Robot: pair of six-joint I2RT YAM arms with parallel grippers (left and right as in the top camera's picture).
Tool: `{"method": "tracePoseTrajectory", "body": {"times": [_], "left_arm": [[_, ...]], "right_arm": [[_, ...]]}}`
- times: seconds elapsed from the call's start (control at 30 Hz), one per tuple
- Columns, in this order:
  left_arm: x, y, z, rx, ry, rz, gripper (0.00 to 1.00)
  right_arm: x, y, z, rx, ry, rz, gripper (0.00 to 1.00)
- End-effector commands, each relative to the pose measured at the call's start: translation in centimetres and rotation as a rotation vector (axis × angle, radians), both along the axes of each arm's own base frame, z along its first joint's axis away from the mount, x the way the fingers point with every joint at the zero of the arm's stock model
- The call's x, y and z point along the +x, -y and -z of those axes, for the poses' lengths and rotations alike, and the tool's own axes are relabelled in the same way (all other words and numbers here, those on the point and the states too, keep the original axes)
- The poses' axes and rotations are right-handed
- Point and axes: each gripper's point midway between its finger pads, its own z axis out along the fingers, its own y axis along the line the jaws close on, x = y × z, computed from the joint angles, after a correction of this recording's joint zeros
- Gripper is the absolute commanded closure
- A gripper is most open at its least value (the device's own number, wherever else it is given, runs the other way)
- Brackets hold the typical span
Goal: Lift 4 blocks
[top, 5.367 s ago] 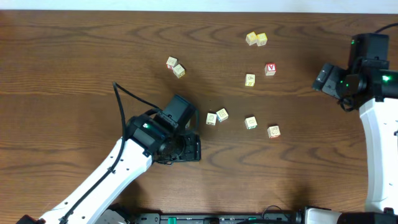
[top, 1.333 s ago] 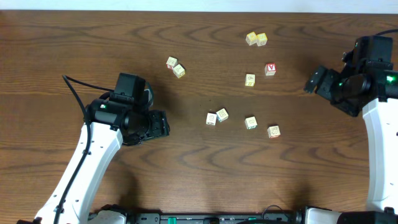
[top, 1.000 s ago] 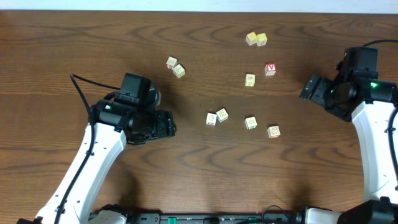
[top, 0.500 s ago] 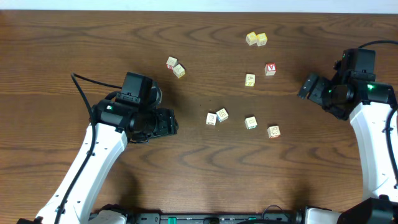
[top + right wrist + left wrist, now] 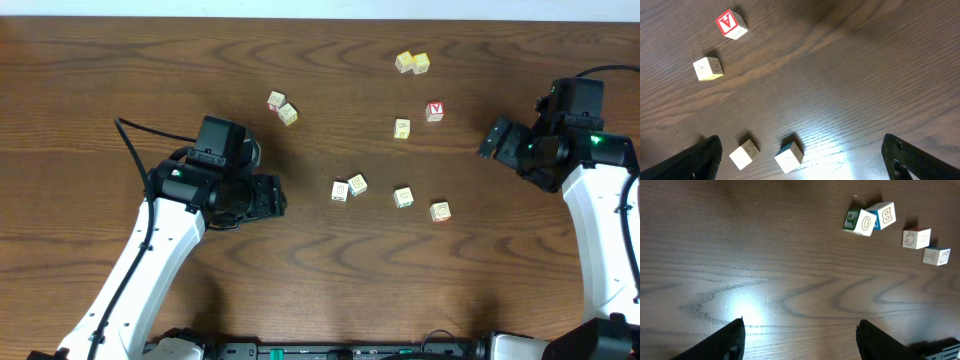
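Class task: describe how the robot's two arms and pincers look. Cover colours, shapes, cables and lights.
Left arm and right arm: smooth white links, blocky black joint housings. A thin black cable loops from the left; a green light glows on the right. Left pincer and right pincer: black, blunt-tipped.

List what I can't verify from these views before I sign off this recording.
Overhead: the printed marks on the blocks are too small to read.
Overhead: the left gripper and right gripper appear as dark shapes, so their opening is unclear from above.
Left wrist: the bottom edge cuts off the fingers.
Right wrist: some of the blocks lie outside the frame.
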Motion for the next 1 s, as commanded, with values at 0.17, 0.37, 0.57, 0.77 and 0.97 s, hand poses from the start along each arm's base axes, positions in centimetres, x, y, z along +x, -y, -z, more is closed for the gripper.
{"method": "tracePoseTrajectory", "body": {"times": [0.17,0.37,0.57,0.77,0.97], "left_arm": [[0.0,0.2,0.5,-0.001,0.004,0.021,0.28],[0.1,0.2,0.5,-0.002,0.007,0.021,0.28],[0.9,0.5,0.2,-0.012,0.041,0.022,0.28],[2.9,1.0,-0.7,-0.037,0.134,0.020,0.33],[3.9,-0.2,-0.3,0.019,0.142,-0.076,0.34]], "right_arm": [[0.1,-0.7,-0.1,0.000,0.011,-0.031,0.01],[0.3,-0.7,-0.2,-0.001,0.021,-0.031,0.01],[0.4,-0.7,-0.3,-0.007,0.026,-0.042,0.01],[0.4,-0.7,-0.3,-0.007,0.028,-0.041,0.01],[0.4,-1.2,-0.3,0.005,0.025,-0.051,0.01]]}}
